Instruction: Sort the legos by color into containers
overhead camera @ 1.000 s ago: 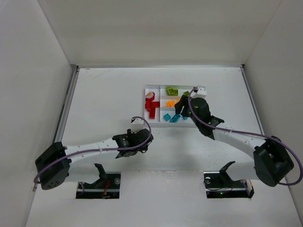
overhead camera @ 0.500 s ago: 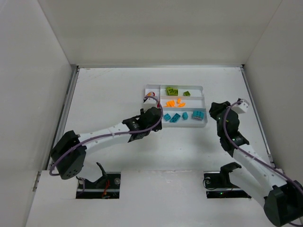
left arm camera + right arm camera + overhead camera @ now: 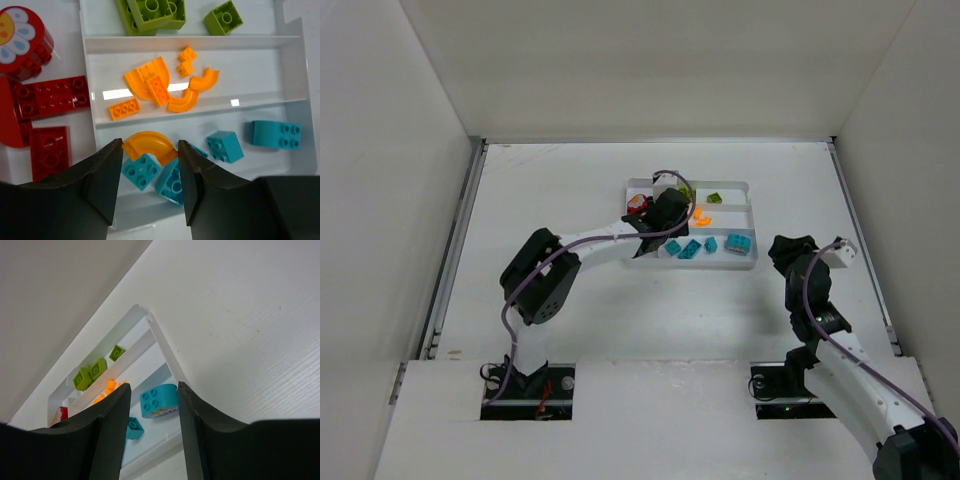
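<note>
1 orange arch [image 3: 146, 143] is gripped between the left gripper's [image 3: 149, 152] fingers, above the teal bricks [image 3: 141, 171] in the tray [image 3: 200, 44]. If released before the divider [image 3: 250, 106] is cleared, it is mis-sorted. The right gripper [image 3: 151, 388] is held open and empty, apart from the tray.

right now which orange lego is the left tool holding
The lone arch gripped in the left tool, above the teal legos; the other orange ones lie in the middle section.

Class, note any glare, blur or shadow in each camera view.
Left wrist: white glare patches on the tray floor; the left pincer holding the orange curved lego looks soft. Right wrist: right pincer dark and blurred. Top external: even light, faint shadows.
</note>
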You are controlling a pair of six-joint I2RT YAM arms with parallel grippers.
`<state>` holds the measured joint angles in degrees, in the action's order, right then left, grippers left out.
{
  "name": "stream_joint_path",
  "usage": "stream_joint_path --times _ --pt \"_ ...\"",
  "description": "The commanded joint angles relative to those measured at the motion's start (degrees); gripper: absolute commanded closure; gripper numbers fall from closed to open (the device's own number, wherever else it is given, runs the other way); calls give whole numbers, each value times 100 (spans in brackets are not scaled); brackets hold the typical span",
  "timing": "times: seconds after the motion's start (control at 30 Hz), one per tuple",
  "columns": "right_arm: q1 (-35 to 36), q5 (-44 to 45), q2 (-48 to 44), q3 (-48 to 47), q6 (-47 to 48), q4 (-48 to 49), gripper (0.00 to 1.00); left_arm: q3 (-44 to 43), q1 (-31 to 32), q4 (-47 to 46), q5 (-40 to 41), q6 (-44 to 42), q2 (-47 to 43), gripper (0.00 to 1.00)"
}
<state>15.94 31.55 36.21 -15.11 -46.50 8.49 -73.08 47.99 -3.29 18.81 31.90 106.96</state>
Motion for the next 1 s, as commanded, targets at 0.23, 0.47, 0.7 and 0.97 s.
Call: stream_joint_path --times 0.23,0.47,0.7,0.97 --pt "115 35 -272 175 -70 91 46 -1059 -294 -251 -9 -289 721 60" --pt "185 27 -8 167 -43 258 34 -1060 -338 -269 -9 -386 590 43" --pt "159 27 9 228 -43 293 32 -454 -338 -427 0 -474 -349 40" --pt "115 79 194 254 -61 328 39 1478 -733 -585 237 -123 -2396 41"
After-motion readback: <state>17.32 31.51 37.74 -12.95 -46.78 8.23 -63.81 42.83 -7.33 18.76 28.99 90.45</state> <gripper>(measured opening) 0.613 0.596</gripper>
